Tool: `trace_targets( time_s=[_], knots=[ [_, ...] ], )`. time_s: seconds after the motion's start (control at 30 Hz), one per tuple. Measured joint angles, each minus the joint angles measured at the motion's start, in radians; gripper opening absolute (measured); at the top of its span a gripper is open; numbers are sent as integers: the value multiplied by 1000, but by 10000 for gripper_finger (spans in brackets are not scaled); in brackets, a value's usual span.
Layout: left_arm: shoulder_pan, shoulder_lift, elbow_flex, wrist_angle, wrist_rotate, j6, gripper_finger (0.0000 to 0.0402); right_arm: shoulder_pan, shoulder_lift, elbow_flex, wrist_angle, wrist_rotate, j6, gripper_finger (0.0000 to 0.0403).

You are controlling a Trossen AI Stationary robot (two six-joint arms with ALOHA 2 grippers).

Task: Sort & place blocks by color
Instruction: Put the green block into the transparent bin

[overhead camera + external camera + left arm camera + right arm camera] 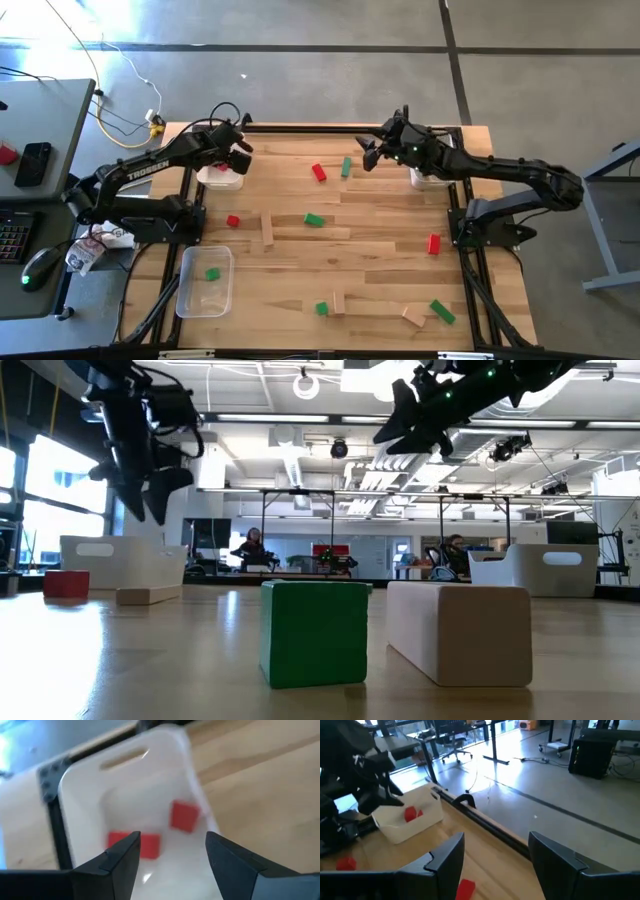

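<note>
Left gripper (240, 150): upper left of the high view, over the white tray (222, 181); fingers parted, nothing between them.
White tray contents: two red blocks (184, 816) lie below that gripper, apart from it.
Clear tray (192, 297): lower left, one green block (212, 273) inside.
Loose blocks, left to right on the bench (380, 300): red block (233, 221), long wood block (267, 229), green block (314, 219), red block (319, 172), green block (346, 166), wood block, green block, wood block, red block (433, 243), green block (442, 312).
Right gripper (368, 152): upper centre-right, held high, fingers part open and empty, just right of the green block at upper centre.
</note>
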State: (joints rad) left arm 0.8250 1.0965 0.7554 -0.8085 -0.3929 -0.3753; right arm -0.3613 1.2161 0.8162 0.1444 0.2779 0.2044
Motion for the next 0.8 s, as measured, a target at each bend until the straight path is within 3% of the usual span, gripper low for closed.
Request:
trace_targets(
  time_s=[0.4, 0.8],
  knots=[
    [-126, -55, 0, 322, 181, 74, 211, 4, 142, 0, 63, -16, 24, 209],
    [-173, -23, 0, 343, 172, 73, 211, -18, 264, 12, 68, -3, 105, 209]
  ],
)
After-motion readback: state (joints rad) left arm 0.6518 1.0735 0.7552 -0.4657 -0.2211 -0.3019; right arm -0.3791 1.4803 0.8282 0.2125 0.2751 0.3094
